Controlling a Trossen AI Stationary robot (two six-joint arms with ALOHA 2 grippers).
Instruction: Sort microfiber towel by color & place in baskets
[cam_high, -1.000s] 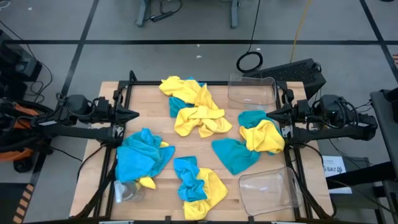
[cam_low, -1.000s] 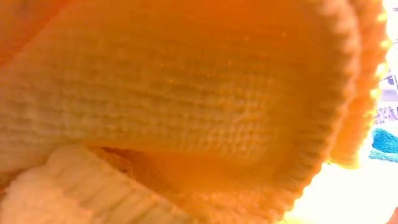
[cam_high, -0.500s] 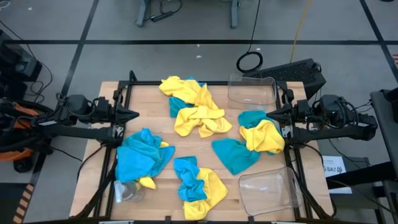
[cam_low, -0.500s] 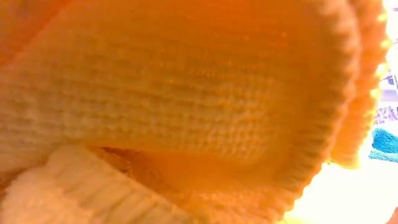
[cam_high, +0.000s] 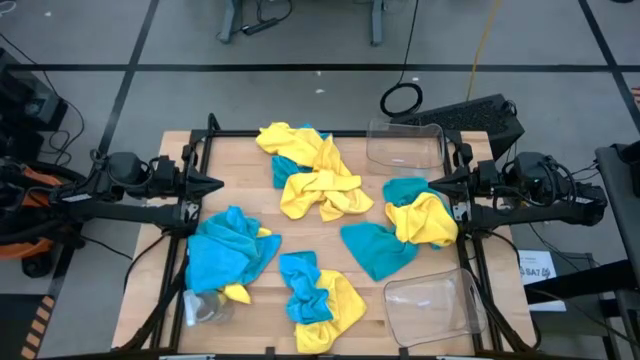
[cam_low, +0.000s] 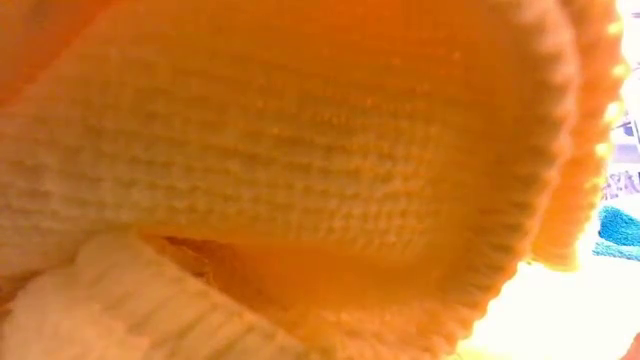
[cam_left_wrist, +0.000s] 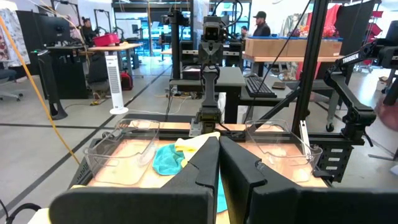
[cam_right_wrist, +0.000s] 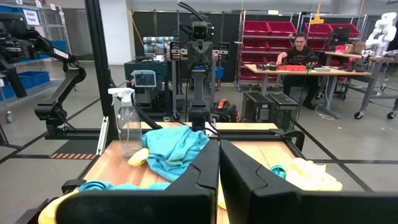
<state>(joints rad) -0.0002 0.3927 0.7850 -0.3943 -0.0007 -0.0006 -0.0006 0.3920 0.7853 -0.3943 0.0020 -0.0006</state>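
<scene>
Yellow and turquoise microfiber towels lie crumpled in four mixed piles on the wooden table: far middle, right, left and near middle. One clear basket stands at the far right corner, another at the near right corner. My left gripper hovers shut at the table's left edge, above the left pile's far side. My right gripper hovers shut at the right edge, beside the right pile. The wrist views show the shut fingers of the left gripper and the right gripper. A yellow towel fills the low view.
A clear spray bottle stands at the near left corner, also seen in the right wrist view as a bottle. Black frame rails run along the left and right table edges. People sit at desks in the room beyond.
</scene>
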